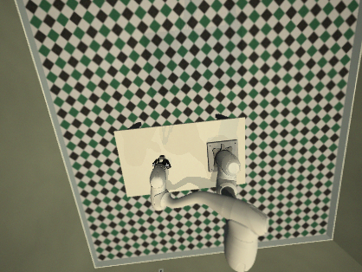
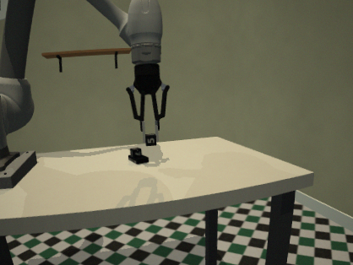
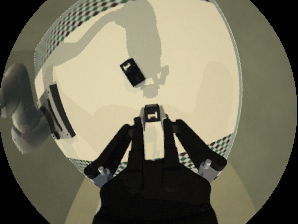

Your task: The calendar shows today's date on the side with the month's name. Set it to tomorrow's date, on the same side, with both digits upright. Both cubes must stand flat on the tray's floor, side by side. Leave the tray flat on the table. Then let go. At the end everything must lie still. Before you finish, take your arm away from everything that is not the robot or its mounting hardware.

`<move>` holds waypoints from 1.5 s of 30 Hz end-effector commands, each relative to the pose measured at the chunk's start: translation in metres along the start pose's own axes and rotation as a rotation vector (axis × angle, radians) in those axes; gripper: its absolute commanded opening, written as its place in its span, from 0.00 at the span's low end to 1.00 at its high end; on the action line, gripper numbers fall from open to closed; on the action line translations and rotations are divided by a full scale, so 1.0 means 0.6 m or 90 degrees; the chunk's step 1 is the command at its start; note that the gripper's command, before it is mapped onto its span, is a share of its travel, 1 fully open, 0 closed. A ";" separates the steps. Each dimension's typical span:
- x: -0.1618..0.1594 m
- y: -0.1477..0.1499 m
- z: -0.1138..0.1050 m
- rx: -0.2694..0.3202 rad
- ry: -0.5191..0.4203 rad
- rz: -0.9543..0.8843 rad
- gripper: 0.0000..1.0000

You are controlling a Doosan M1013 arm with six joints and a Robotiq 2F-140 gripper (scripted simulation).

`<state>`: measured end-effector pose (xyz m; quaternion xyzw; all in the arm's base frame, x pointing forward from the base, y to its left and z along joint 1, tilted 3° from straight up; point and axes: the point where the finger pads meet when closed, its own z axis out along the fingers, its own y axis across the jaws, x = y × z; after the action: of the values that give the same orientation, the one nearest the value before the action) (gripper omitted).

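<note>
My gripper [image 2: 150, 134] is shut on a small black digit cube [image 2: 150, 139] and holds it in the air a little above the table; the face toward the exterior camera shows a white 5. In the wrist view the cube [image 3: 153, 115] sits between the fingertips. The black calendar tray [image 2: 138, 159] lies on the table just below and left of the held cube, with one dark cube standing in it. The tray also shows in the wrist view [image 3: 132, 72], beyond the fingertips. From above, the gripper [image 1: 160, 162] hides the tray. The tray's lettering is too small to read.
The cream table top [image 2: 139, 177] has its front and right edges near. The arm's grey base plate [image 2: 14, 168] stands at the table's left end. A wooden wall shelf [image 2: 86, 53] hangs behind the arm. The floor is checkered.
</note>
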<state>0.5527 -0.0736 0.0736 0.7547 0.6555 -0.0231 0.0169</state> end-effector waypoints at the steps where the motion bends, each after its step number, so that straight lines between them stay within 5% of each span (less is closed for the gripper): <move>1: 0.000 0.000 0.017 0.000 0.000 0.000 0.17; 10: 0.000 0.000 0.087 0.000 0.000 0.000 0.17; 18: 0.000 0.000 0.112 0.000 0.000 0.000 0.17; 45: 0.000 0.000 0.117 0.000 0.000 0.000 0.17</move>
<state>0.5519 -0.0778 0.0034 0.7547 0.6555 -0.0230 0.0169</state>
